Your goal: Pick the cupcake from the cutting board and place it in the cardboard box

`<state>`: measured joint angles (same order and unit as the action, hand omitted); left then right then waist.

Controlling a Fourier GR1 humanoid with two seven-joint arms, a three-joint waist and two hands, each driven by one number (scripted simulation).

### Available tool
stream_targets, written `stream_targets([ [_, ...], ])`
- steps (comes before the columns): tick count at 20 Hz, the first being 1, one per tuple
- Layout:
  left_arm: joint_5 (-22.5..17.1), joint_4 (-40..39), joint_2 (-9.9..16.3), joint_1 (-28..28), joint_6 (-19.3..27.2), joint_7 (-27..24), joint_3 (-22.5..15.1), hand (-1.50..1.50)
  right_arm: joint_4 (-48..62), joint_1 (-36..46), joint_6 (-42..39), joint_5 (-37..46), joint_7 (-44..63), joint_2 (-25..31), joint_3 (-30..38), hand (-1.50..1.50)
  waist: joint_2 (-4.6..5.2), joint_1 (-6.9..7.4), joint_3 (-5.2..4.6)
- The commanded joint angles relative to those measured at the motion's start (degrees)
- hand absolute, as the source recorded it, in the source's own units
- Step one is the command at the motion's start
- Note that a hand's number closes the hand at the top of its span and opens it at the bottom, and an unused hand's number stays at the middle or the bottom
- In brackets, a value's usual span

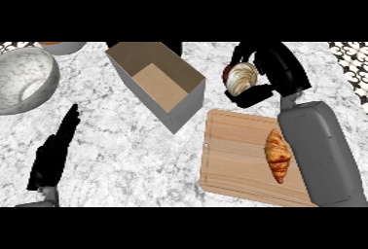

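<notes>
A: What surface is lying beneath everything?

B: A white and grey marbled counter (144, 151) is filling the head view, with a patterned black-and-white tile strip (351, 63) showing at the far right corner.

A: Reading from the left, what is appearing first?

B: A large grey speckled bowl (25, 80) is sitting at the left edge, and a smaller bowl (61, 46) with an orange inside is peeking in just behind it. Below them, the left hand (52, 153) is resting near the lower left, its fingers lying straight and together, holding nothing.

A: And in the middle?

B: An open cardboard box (161, 82) is standing on the counter, its grey outer walls tilting toward the viewer and its brown floor showing.

A: Where is the cupcake?

B: The cupcake (243, 78) is being held off the cutting board, to the right of the box and beyond the board's far edge. The right hand (277, 65) is curling its fingers and thumb around it, hiding part of it.

A: What is lying farthest right?

B: A wooden cutting board (237, 155) is resting on the counter, a croissant (277, 154) is lying on it, and the grey right forearm (320, 151) is crossing over its right side.
</notes>
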<state>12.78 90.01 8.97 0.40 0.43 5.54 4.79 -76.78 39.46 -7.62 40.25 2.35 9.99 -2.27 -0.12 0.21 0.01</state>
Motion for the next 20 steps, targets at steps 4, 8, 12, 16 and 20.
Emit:
stream_targets([
  [4, -1.0, 0.2, 0.9, -2.1, -1.6, 2.7, 1.1, 0.0, 1.2, 9.1, -2.2, -1.3, 5.8, -5.3, -0.1, 1.5, 0.13, 0.23, -0.02],
  [8, 2.6, 1.3, -2.3, -1.1, 1.9, 2.2, -2.1, 0.0, 9.7, 18.3, 0.6, 1.6, 11.0, -9.8, -0.9, 1.5, 0.22, 0.73, -0.03],
  [12, 1.3, -2.5, -0.6, -3.8, 0.2, 0.8, -0.3, 0.0, 20.3, 24.7, 7.0, -0.4, 13.2, -9.9, -4.8, 1.5, 0.44, 1.27, -0.06],
  [16, -0.1, 0.1, 0.7, -2.9, -1.3, 0.3, 0.7, 0.0, 32.2, 30.4, 8.6, -2.3, 10.4, -10.0, -3.8, 1.5, 0.6, 2.03, -0.06],
  [20, 0.1, 0.4, -0.3, -1.3, -1.7, -0.4, -0.7, 0.0, 42.6, 32.9, 14.4, -5.5, 7.7, -10.0, -6.6, 1.5, 0.87, 3.15, -0.07],
])
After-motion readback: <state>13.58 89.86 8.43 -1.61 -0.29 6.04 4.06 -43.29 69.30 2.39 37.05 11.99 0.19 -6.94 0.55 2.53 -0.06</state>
